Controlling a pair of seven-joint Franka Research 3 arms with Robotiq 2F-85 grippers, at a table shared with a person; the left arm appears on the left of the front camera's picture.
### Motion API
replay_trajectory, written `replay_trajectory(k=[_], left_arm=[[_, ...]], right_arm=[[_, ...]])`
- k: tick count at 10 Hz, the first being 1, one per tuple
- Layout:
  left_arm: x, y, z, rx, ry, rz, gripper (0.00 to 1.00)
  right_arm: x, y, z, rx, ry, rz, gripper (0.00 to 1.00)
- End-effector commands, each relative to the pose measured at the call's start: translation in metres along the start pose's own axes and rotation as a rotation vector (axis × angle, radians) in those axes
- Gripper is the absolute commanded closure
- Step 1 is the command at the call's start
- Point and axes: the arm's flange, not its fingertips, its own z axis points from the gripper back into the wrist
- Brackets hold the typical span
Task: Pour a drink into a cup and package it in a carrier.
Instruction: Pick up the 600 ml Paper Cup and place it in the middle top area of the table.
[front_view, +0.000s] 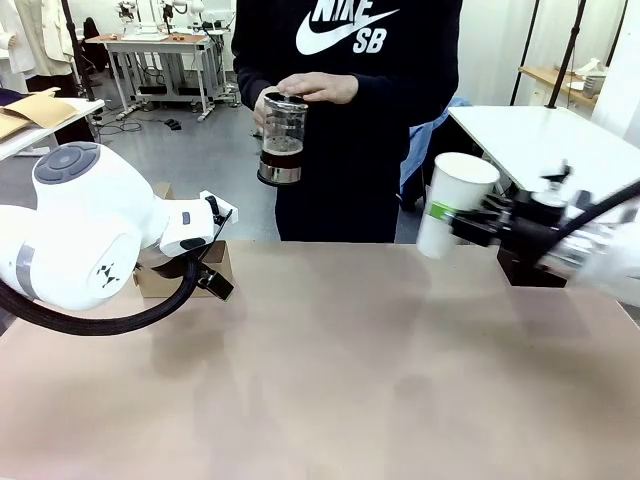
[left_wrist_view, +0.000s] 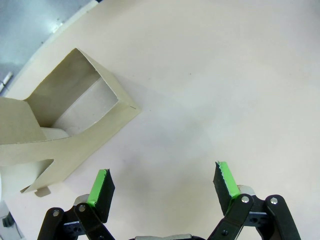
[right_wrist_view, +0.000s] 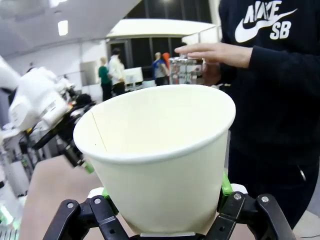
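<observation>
The person across the table holds a clear glass jug (front_view: 281, 140) with both hands; the dark drink (front_view: 281, 157) fills its lower part. My right gripper (front_view: 462, 220) is shut on the white paper cup (front_view: 455, 203) and holds it above the table's far right, open-topped and slightly tilted. In the right wrist view the cup (right_wrist_view: 160, 150) sits between the right gripper's (right_wrist_view: 162, 197) green pads, with the jug (right_wrist_view: 186, 70) beyond it. My left gripper (left_wrist_view: 162, 185) hangs open over bare table, just beside the brown cardboard carrier (left_wrist_view: 75, 115), which stands at the table's far left (front_view: 150, 282).
A dark box (front_view: 528, 270) sits under my right arm at the table's right edge. The pinkish tabletop (front_view: 340, 370) stretches between the arms. A white table (front_view: 540, 140) stands behind at the right.
</observation>
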Motion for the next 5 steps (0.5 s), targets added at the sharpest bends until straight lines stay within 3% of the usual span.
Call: replay_trajectory(k=[1, 5], left_arm=[[0.000, 0.001, 0.000, -0.001, -0.001, 0.002, 0.00], [0.000, 0.001, 0.000, -0.001, -0.001, 0.002, 0.00]], right_arm=[[-0.019, -0.040, -0.047, -0.054, -0.009, 0.001, 0.16], [-0.046, -0.079, -0.073, -0.096, 0.051, -0.039, 0.16]])
